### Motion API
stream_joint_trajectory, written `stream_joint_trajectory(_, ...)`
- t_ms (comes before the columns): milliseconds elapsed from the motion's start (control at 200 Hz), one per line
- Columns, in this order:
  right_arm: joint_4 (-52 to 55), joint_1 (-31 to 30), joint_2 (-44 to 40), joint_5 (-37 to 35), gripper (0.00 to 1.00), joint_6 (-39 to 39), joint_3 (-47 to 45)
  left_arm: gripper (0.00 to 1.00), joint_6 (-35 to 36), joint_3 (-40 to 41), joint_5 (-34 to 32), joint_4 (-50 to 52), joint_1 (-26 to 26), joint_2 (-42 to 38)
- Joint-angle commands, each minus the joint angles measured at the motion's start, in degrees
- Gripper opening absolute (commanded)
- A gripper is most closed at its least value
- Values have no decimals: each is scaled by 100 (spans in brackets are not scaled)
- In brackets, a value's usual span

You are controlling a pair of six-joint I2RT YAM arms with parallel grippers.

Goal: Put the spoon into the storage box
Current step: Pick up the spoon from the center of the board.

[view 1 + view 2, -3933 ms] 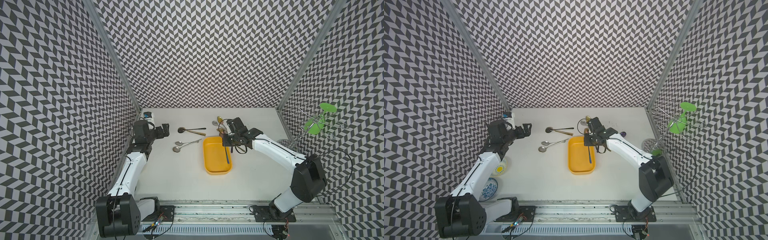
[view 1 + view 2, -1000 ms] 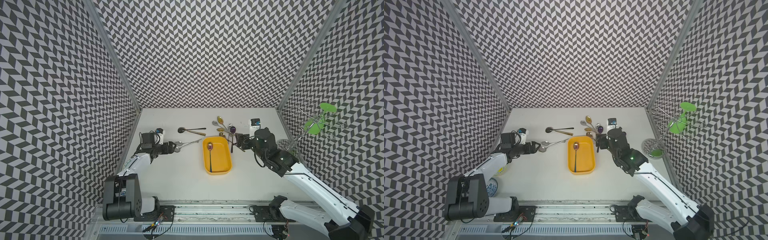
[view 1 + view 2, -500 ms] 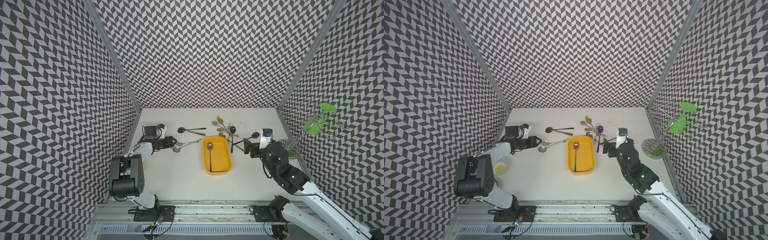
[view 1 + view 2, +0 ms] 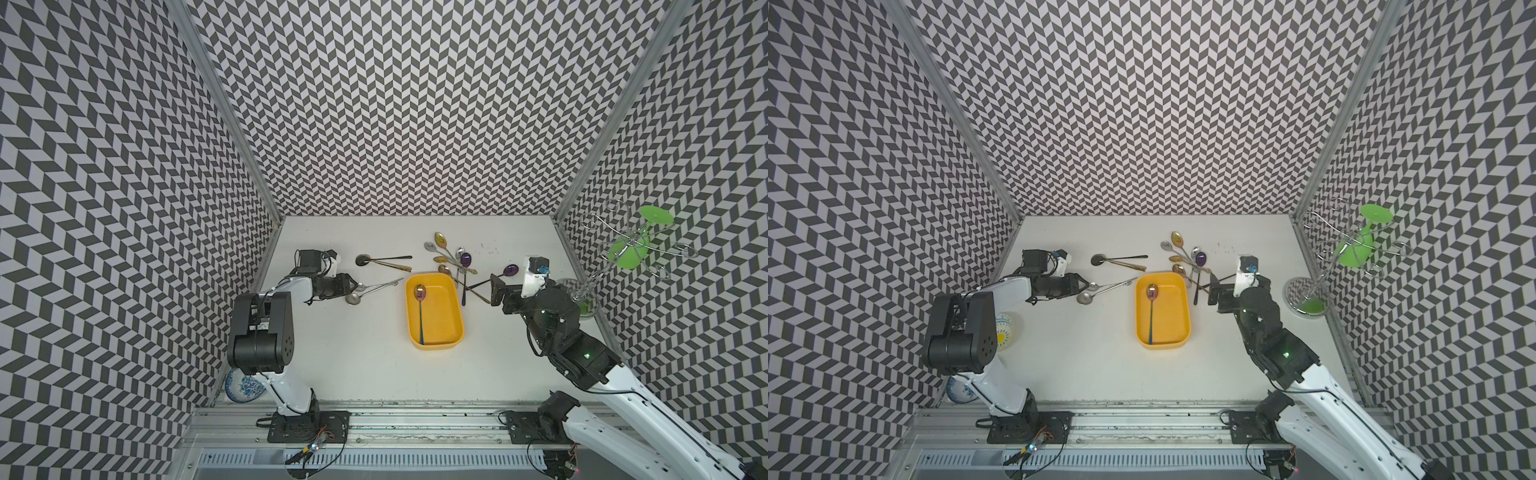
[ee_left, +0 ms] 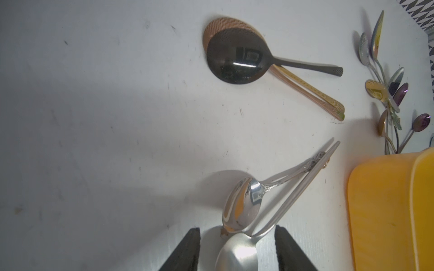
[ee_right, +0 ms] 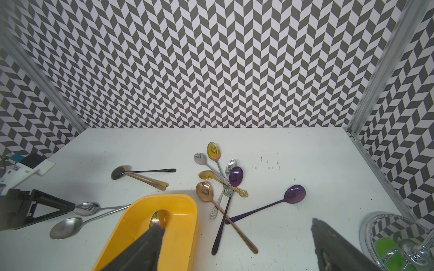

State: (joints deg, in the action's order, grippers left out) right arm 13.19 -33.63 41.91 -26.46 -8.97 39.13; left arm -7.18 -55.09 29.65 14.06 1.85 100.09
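Spoon [image 4: 421,316] in storage box [image 4: 442,322]; spoon cluster [image 4: 466,260] behind; more spoons [image 4: 353,298] left.

— What is hanging at the right of both top views?
— A green glass [image 4: 629,254] is hanging upside down on a wire rack [image 4: 1296,291].
— And lower left?
— A blue-patterned bowl [image 4: 243,384] is lying by the chevron wall [image 4: 104,291].

Robotics lab test cell, chevron-patterned enclosure walls [image 4: 395,104], white tabletop [image 4: 353,353]; aluminium mounting rail [image 4: 415,419] along the front edge
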Motion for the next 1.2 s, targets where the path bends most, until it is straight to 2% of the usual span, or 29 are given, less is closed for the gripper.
stream_joint_trajectory(0,-353,-23,-69,-96,100,54,-52,52,6,-205,76,156,-60,153)
stream_joint_trajectory(325,-350,-26,-70,-85,100,55,-63,46,-15,-499,37,334,-176,571)
stream_joint_trajectory(716,-361,-21,-67,-114,100,58,-80,29,-28,-644,23,413,-198,714)
stream_joint_trajectory(926,-345,-22,-52,-132,100,60,-83,12,-29,-674,32,425,-201,644)
stream_joint_trajectory(1197,-379,-30,-32,-121,100,63,-115,3,-22,-893,-154,552,-233,256)
